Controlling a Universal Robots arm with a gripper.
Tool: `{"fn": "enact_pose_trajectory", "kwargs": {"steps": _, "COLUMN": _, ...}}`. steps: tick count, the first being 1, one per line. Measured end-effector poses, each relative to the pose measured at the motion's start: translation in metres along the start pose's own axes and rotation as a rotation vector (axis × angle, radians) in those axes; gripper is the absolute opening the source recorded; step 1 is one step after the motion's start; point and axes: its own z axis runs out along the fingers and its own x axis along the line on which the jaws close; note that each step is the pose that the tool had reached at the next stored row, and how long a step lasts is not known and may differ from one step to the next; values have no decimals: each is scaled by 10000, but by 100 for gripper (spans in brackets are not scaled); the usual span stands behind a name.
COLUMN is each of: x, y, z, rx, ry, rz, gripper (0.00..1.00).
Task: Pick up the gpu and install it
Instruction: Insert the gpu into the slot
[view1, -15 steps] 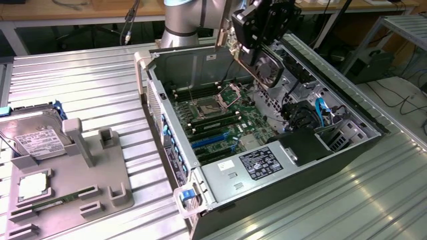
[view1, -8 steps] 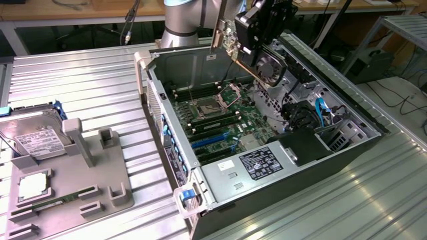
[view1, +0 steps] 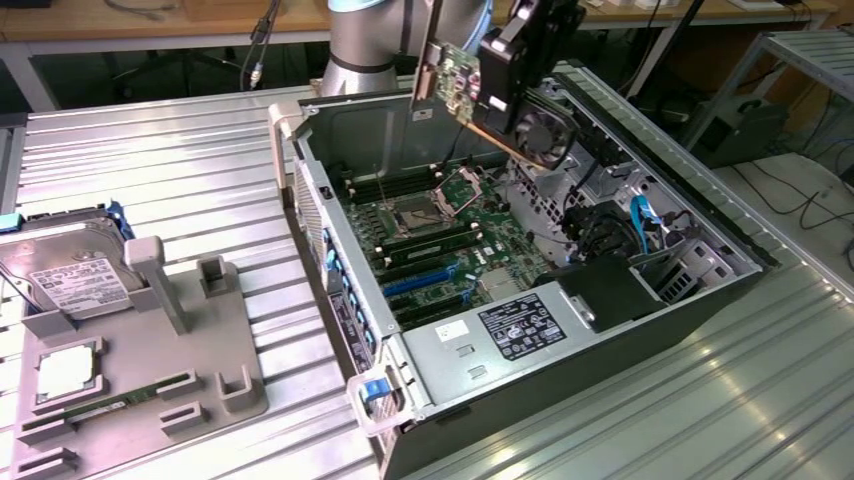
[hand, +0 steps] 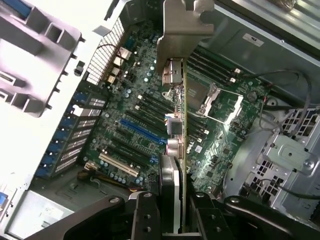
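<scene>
**Gripper (hand: 174, 216) clamped on gpu (view1: 461, 82) above the open case (view1: 367, 135)**

Its two dark fingers (hand: 145, 220) press on the card's flat faces from either side, closed tight near the card's middle. From the wrist, the gpu runs edge-on away from the fingers. Its port connectors are stacked along one face and the pale bracket stands at the far end.

In the exterior view the gpu hangs tilted in the air over the far part of the case, with the bracket toward the exterior view's left. It is clear of the motherboard (view1: 501, 245) and seated in no slot.

The case lies on its side with the open side up, on the ribbed metal worktop (view1: 174, 170), toward the edge on the exterior view's right. On the motherboard, an open socket (hand: 220, 102) lies to one side of the hanging card and a blue slot (hand: 142, 132) to the other.

Well apart from the case, a grey holder (view1: 200, 350) sits at the worktop's edge on the exterior view's left. A hard drive (view1: 67, 280) with a white label rests at the holder's far end. A thin green memory stick (view1: 118, 406) lies in a groove near its near end
</scene>
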Motion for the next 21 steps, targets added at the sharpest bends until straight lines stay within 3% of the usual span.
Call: {"fn": "enact_pose_trajectory", "kwargs": {"steps": 21, "x": 0, "y": 0, "z": 0, "rx": -23, "ry": 81, "rz": -2763, "gripper": 28}}
